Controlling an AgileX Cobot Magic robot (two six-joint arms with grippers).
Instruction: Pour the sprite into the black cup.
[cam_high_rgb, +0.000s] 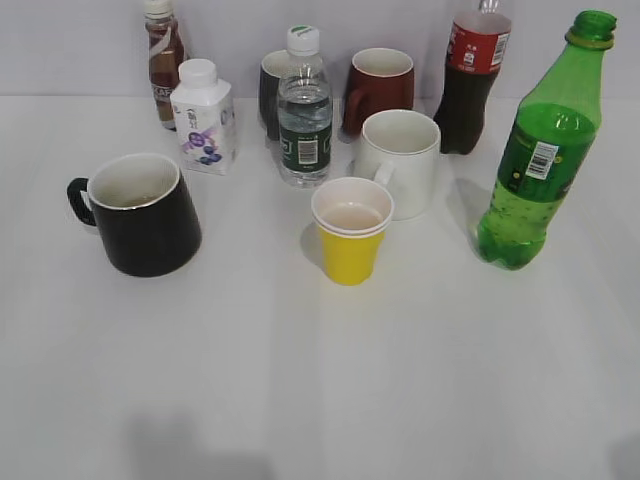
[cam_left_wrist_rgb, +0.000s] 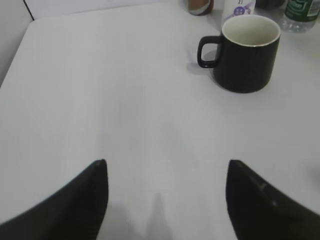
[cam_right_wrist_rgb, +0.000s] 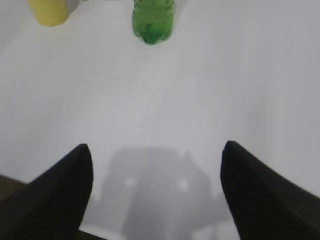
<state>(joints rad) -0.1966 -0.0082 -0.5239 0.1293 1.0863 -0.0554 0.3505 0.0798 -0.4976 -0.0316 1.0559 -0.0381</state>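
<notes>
The sprite (cam_high_rgb: 540, 160) is a tall green bottle without a cap, standing upright at the right of the table. Its base shows at the top of the right wrist view (cam_right_wrist_rgb: 152, 20). The black cup (cam_high_rgb: 140, 212) stands at the left with its handle to the left and its white inside empty. It shows at the upper right of the left wrist view (cam_left_wrist_rgb: 249, 52). My left gripper (cam_left_wrist_rgb: 166, 167) is open and empty over bare table, well short of the cup. My right gripper (cam_right_wrist_rgb: 156, 150) is open and empty, well short of the sprite. Neither gripper shows in the exterior view.
A yellow cup (cam_high_rgb: 350, 240) stands mid-table, with a white mug (cam_high_rgb: 402, 160) behind it. In the back row are a clear water bottle (cam_high_rgb: 304, 110), a white carton (cam_high_rgb: 204, 118), a brown drink bottle (cam_high_rgb: 164, 60), a dark mug (cam_high_rgb: 272, 90), a dark red mug (cam_high_rgb: 380, 88) and a cola bottle (cam_high_rgb: 472, 80).
</notes>
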